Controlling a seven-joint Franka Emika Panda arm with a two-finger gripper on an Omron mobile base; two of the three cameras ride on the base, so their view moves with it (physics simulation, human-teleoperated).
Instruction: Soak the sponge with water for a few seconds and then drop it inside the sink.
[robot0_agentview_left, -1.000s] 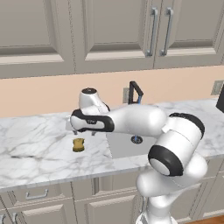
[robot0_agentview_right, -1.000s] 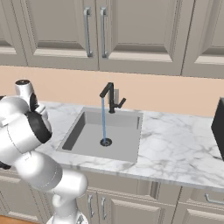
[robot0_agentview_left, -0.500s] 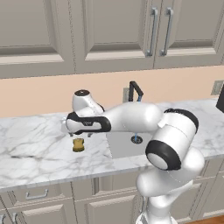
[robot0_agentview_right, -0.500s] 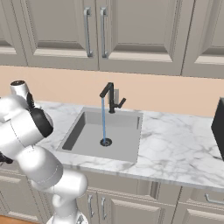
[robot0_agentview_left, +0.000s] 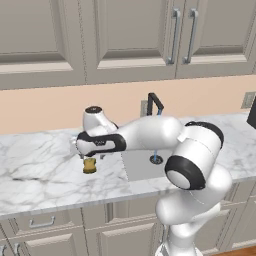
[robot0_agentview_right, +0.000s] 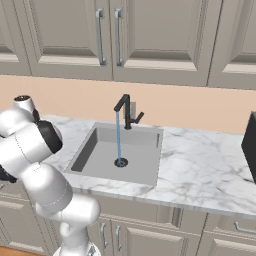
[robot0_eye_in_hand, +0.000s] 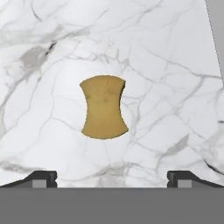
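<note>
Sponge (robot0_eye_in_hand: 104, 107) lies flat on the marble counter (robot0_agentview_left: 40, 175), left of the sink (robot0_agentview_right: 100, 150), below and a little ahead of the gripper (robot0_agentview_left: 91, 156). Jaws stand fully open, holding nothing. Its long axis runs across the line between the fingertips, narrow waist ahead of them; descent needs a shift forward too.

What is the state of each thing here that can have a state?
Small yellow-orange sponge: lying flat on the white marble counter, not held.
Two-finger gripper: open, above and a little behind the sponge.
Black angular faucet: on, thin pale-blue water stream falling.
Rectangular grey sink: nothing in it but water.
Cabinet doors: closed.
</note>
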